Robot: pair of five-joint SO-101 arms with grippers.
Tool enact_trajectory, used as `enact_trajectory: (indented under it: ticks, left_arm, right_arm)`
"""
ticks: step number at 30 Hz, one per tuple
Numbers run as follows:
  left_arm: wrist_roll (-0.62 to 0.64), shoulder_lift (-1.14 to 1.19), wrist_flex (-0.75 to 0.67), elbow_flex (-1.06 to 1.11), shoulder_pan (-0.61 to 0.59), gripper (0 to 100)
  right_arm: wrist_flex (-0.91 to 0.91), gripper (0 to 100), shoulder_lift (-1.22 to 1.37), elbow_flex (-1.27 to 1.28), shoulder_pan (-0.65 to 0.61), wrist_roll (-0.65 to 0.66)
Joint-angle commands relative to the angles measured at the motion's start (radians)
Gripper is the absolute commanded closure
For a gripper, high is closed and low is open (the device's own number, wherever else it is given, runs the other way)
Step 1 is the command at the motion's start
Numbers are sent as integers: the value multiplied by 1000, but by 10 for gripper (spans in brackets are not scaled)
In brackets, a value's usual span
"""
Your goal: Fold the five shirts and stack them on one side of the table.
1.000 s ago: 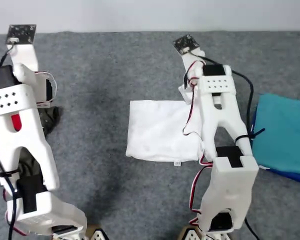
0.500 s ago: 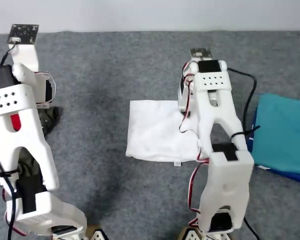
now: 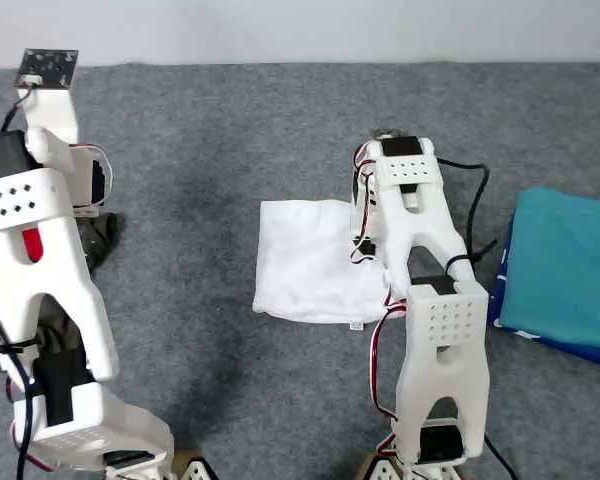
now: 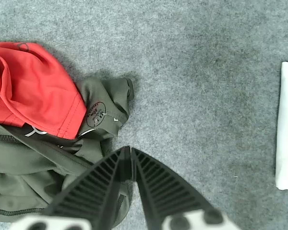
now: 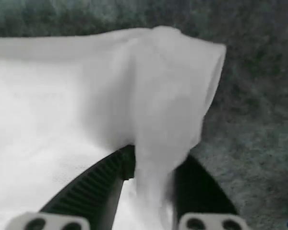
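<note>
**High view.**
- Table (image 3: 200, 130): grey, felt-like surface.
- White shirt (image 3: 305, 265): lies mid-table, already folded to a rough rectangle. Its right edge is under the right arm (image 3: 420, 240).
- Teal shirt (image 3: 565, 260): folded, at the table's right side, resting on a blue layer (image 3: 580, 352) and apart from the white one. Judged to be the stack under way.
- Left arm (image 3: 40, 270): at the far left, above an olive shirt (image 3: 102, 238).

**Left wrist view.**
- Left gripper (image 4: 130, 152): fingers closed on each other with nothing between them, hanging over the border of the olive shirt (image 4: 108, 103).
- Red shirt (image 4: 31, 91): crumpled, lying on the olive one. Both are unfolded.

**Right wrist view.**
- Right gripper (image 5: 151, 167): fingers (image 5: 103, 179) pinched on a raised fold of the white shirt (image 5: 62, 115), with cloth bunched between them.

**Step in hand (judged):** moving the white shirt by its gripped edge, either for a last fold or towards the teal stack.
- Keep the pinch through every layer.
- Lift until the trailing edge clears the felt.
- Travel slowly so the folds do not slide open.
- Lay it square and let go only when it lies flat.

**Risk:** a one-edge hold lets the rectangle droop and unfold.
</note>
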Motion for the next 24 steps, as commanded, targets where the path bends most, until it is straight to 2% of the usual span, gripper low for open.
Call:
enact_trajectory:
  ticks: [1, 5, 12, 16, 20, 24]
  left_arm:
    - [-11, -3, 21, -2, -5, 995]
    - [-11, -3, 21, -2, -6, 995]
    - [-11, -3, 21, -2, -6, 995]
    - [-11, -3, 21, -2, -6, 995]
    - [-11, -3, 21, -2, -6, 995]
    - [-11, -2, 21, -2, -6, 995]
  right_arm:
    - [12, 993, -15, -48, 1, 74]
    - [-16, 989, -54, -51, 61, 265]
    - [-208, 989, -131, -51, 139, 835]
    - [-311, 989, -153, -51, 131, 1074]
    - [-381, 989, -142, -49, 88, 1200]
    - [-427, 979, -116, -49, 54, 1208]
